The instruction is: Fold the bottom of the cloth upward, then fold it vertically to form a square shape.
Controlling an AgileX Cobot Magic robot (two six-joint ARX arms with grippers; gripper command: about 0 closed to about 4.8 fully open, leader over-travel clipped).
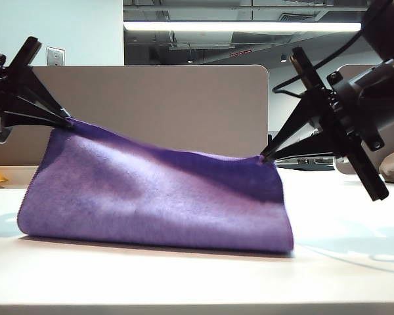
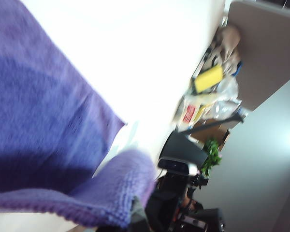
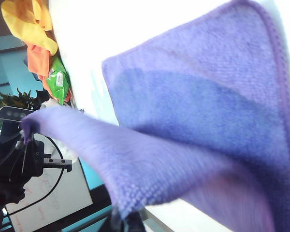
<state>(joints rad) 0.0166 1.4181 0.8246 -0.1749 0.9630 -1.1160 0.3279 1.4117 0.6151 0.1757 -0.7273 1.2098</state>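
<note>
You are looking through the exterior view from low at the table's front edge, facing level across it toward a beige partition, with the purple cloth close and filling the middle. Your left wrist view is sitting right against the cloth, looking past it across the table toward what seems to be the far-side clutter, though it is blurred. Your right wrist view is hanging just as near the cloth, facing the opposite way. All three are sharing the cloth and the white tabletop.
</note>
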